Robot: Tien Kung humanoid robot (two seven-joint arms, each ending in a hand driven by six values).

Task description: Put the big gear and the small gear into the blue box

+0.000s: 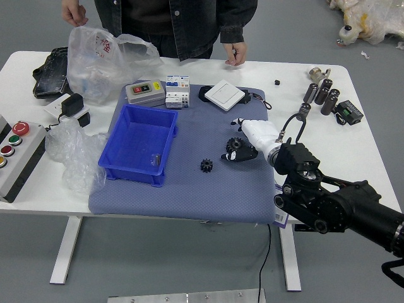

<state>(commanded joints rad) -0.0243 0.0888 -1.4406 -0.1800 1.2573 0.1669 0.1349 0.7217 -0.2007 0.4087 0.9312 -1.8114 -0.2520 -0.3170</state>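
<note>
Bright, diffuse light seems to fall from above, leaving the white table [374, 146] pale and nearly washed out in places; shadows are faint and soft-edged, with gentle shading inside the blue box [136, 142]. Small glints sit on the crumpled clear plastic bag [79, 154] and the black right arm [344, 203], whose darkest parts lose detail; outlines are fairly crisp across the head view; the finest print is too small to read.
</note>
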